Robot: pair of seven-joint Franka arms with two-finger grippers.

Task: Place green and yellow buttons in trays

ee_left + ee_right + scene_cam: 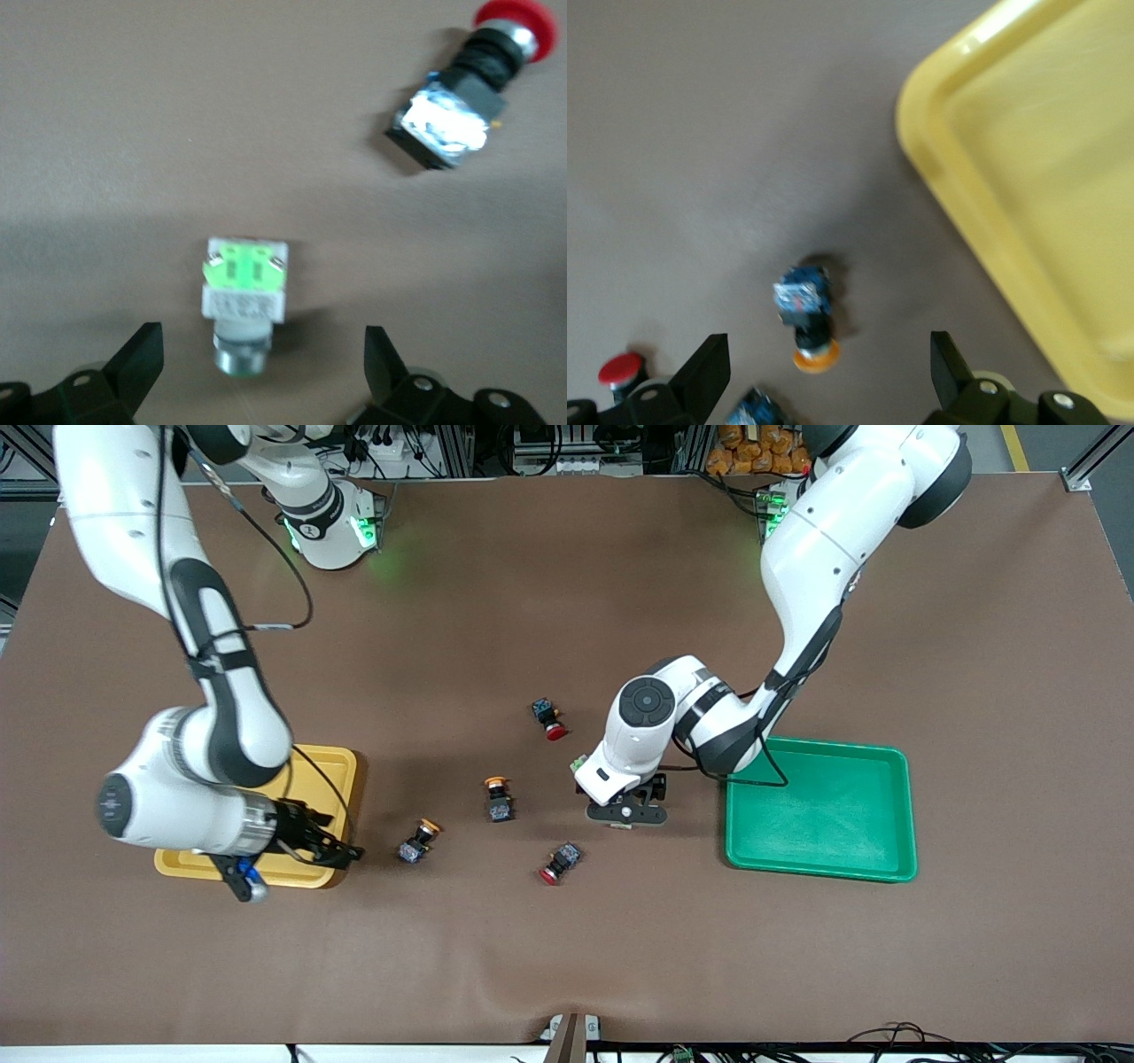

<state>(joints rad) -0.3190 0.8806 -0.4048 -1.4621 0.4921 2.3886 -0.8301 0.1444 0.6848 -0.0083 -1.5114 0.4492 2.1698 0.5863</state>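
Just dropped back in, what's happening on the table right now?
Nothing is in the trays that can be seen. The left gripper hangs open over a green button lying on the mat beside the green tray, not gripping it. The right gripper is open at the corner of the yellow tray, facing a yellow button on the mat. Another yellow button and two red-capped switches lie in the middle of the table.

The brown table (567,602) carries a yellow tray (341,779), a green tray (819,810), 2 yellow-capped buttons (499,799), 2 red-capped buttons (560,864) and 1 green button (242,301).
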